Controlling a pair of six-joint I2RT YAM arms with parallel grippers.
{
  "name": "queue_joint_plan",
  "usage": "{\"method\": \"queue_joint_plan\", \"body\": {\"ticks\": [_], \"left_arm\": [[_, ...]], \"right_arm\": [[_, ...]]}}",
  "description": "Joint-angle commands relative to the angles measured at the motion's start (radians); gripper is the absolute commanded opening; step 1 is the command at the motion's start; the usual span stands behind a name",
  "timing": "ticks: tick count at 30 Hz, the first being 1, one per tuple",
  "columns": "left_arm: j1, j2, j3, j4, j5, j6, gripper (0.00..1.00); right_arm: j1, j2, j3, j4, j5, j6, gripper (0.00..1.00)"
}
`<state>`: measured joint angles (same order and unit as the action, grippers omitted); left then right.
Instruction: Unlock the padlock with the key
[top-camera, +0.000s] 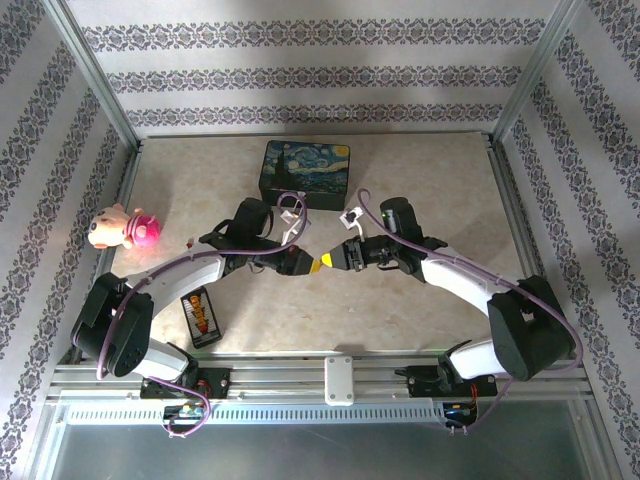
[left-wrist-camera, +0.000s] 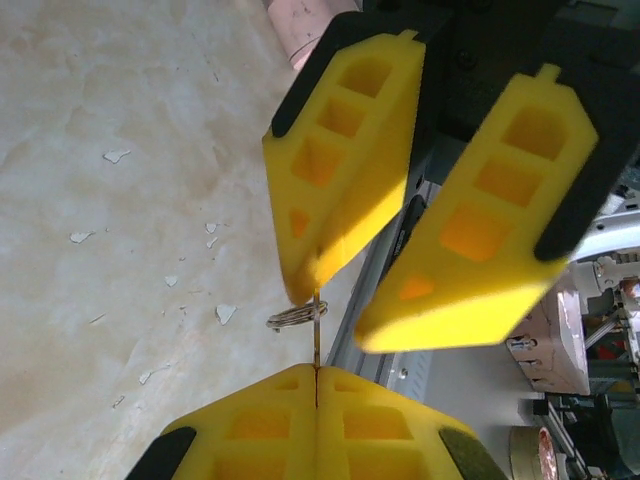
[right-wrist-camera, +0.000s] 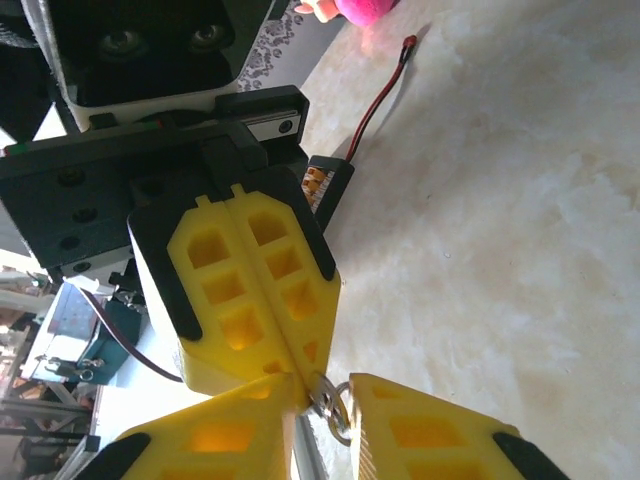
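Both grippers meet tip to tip over the middle of the table. My left gripper (top-camera: 315, 265) (left-wrist-camera: 317, 370) is shut on the key (left-wrist-camera: 318, 340), whose thin metal blade sticks out from between the yellow pads. A small silvery key ring (left-wrist-camera: 295, 317) (right-wrist-camera: 337, 408) hangs on the key. My right gripper (top-camera: 332, 260) (right-wrist-camera: 325, 395) faces it with its jaws apart, the ring lying in the gap. One right finger (left-wrist-camera: 335, 170) touches the key's end. The padlock is out of view.
The dark starry-night painted box (top-camera: 307, 172) stands behind the grippers. A pink plush toy (top-camera: 125, 228) lies at the left. A dark device with an orange label (top-camera: 200, 317) lies near the front left. A thin red-tipped cable (right-wrist-camera: 385, 85) runs across the table.
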<state>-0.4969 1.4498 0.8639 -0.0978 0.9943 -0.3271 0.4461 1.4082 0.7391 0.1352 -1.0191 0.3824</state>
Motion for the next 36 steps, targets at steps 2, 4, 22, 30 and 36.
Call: {"method": "queue_joint_plan", "body": {"ticks": [2, 4, 22, 30, 36], "left_arm": [[0.015, -0.025, -0.01, 0.075, 0.046, -0.03, 0.0], [0.017, -0.025, -0.009, 0.089, 0.052, -0.038, 0.0], [0.019, -0.019, -0.006, 0.115, 0.086, -0.062, 0.0], [0.02, -0.018, -0.009, 0.142, 0.099, -0.08, 0.0], [0.02, -0.014, -0.011, 0.152, 0.109, -0.089, 0.0]], "right_arm": [[-0.031, 0.01, -0.027, 0.08, -0.108, 0.027, 0.15], [-0.036, 0.009, -0.03, 0.091, -0.121, 0.035, 0.21], [-0.043, 0.026, -0.018, 0.142, -0.155, 0.069, 0.26], [-0.034, 0.052, -0.006, 0.154, -0.166, 0.079, 0.26], [-0.027, 0.061, 0.005, 0.163, -0.167, 0.083, 0.26]]}}
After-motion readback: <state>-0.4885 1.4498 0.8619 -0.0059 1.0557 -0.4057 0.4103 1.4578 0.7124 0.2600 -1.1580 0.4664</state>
